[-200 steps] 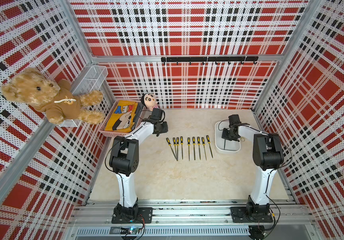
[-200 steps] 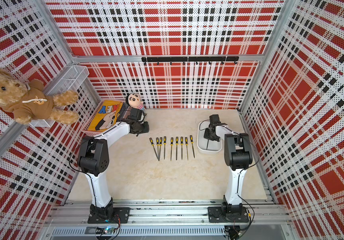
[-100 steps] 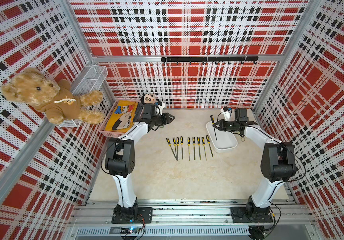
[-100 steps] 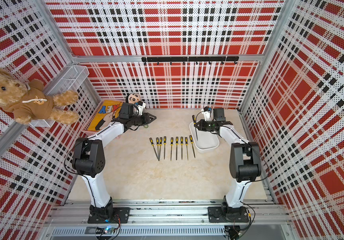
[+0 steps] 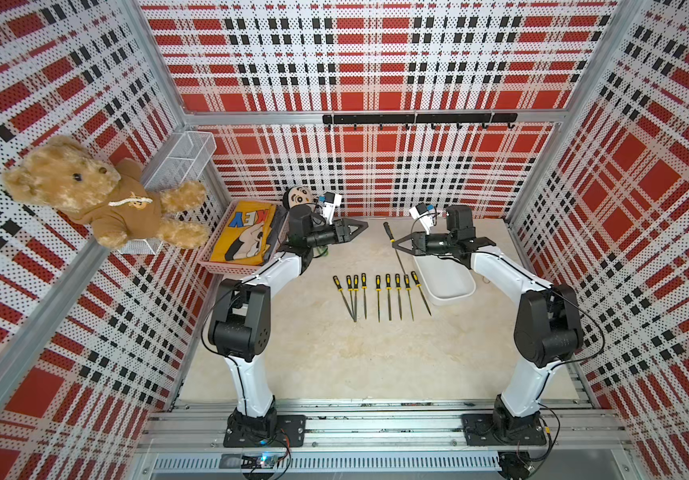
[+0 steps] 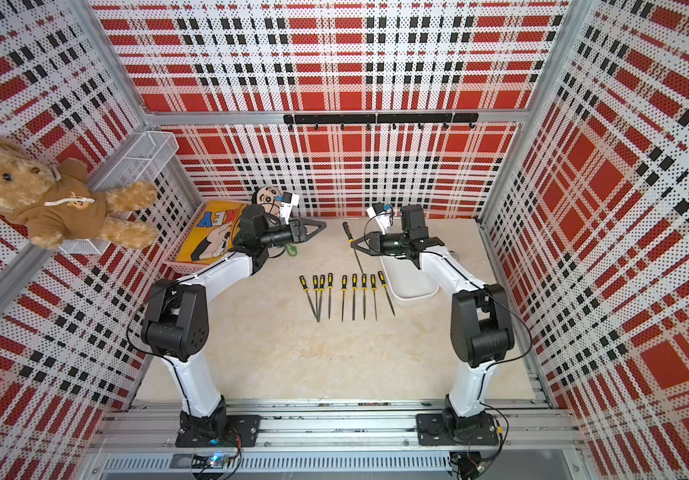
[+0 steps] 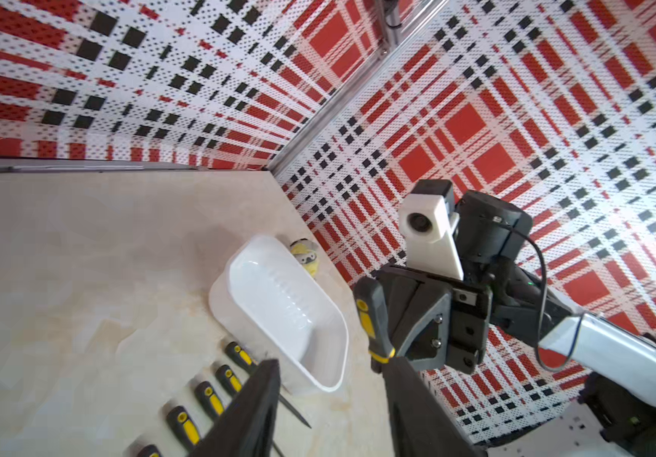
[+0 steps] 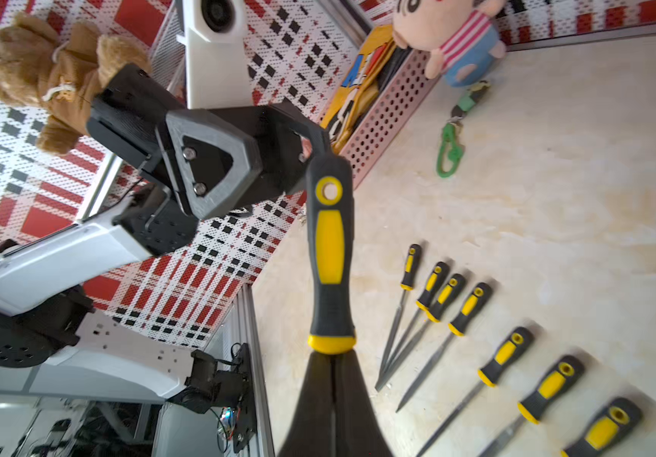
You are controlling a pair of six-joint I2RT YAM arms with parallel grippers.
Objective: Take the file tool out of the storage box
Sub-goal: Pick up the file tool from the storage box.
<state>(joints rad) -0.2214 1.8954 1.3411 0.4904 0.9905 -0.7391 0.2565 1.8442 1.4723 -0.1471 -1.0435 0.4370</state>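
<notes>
My right gripper (image 5: 395,246) (image 8: 332,356) is shut on the file tool (image 5: 388,230) (image 8: 328,253), just below its black and yellow handle. The file hangs in the air, handle up and blade slanting down, left of the storage box (image 5: 451,286). That white tub (image 7: 279,300) lies on the table with nothing showing inside. My left gripper (image 5: 365,225) (image 7: 330,395) points toward the right one with its jaws apart and nothing between them; a gap separates the two grippers.
Several more files (image 5: 380,295) (image 8: 477,336) lie in a row on the table, left of the tub. A pink perforated basket (image 5: 234,268) with a yellow cloth, a plush doll (image 5: 297,197) and a green clip (image 8: 451,152) sit back left. A teddy bear (image 5: 85,195) hangs on the left wall.
My right gripper rose out of the tub with the file and swung left. My left arm lifted, turned toward it, and its jaws spread wider.
</notes>
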